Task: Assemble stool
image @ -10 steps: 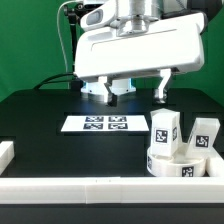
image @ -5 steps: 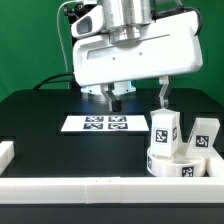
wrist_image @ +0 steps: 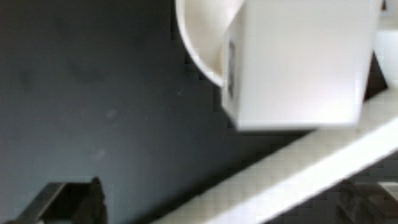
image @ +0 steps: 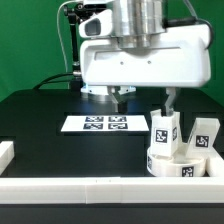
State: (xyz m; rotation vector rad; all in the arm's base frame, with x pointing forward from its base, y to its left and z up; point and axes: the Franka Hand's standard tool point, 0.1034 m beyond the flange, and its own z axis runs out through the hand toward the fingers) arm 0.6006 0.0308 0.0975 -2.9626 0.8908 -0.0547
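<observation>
In the exterior view the arm's large white head fills the upper middle, and the tool hangs under it with its two fingers spread wide and nothing between them. One dark fingertip is above the marker board, and the other comes down just beside the top of a leg.

The stool parts stand together at the exterior view's right, on the black counter. The round seat lies low near the white front rail. The leg stands upright on the seat or close behind it; which of the two cannot be told. A second leg leans at the seat's far right. Each of these parts carries black-and-white square tags. A third leg is not seen in this view.

In the wrist view a white blocky leg is very close to the camera, blurred, with a curved white edge behind it, probably the seat. A dark fingertip shows at one corner, free of any part. A white bar crosses the picture diagonally over the dark counter.
</observation>
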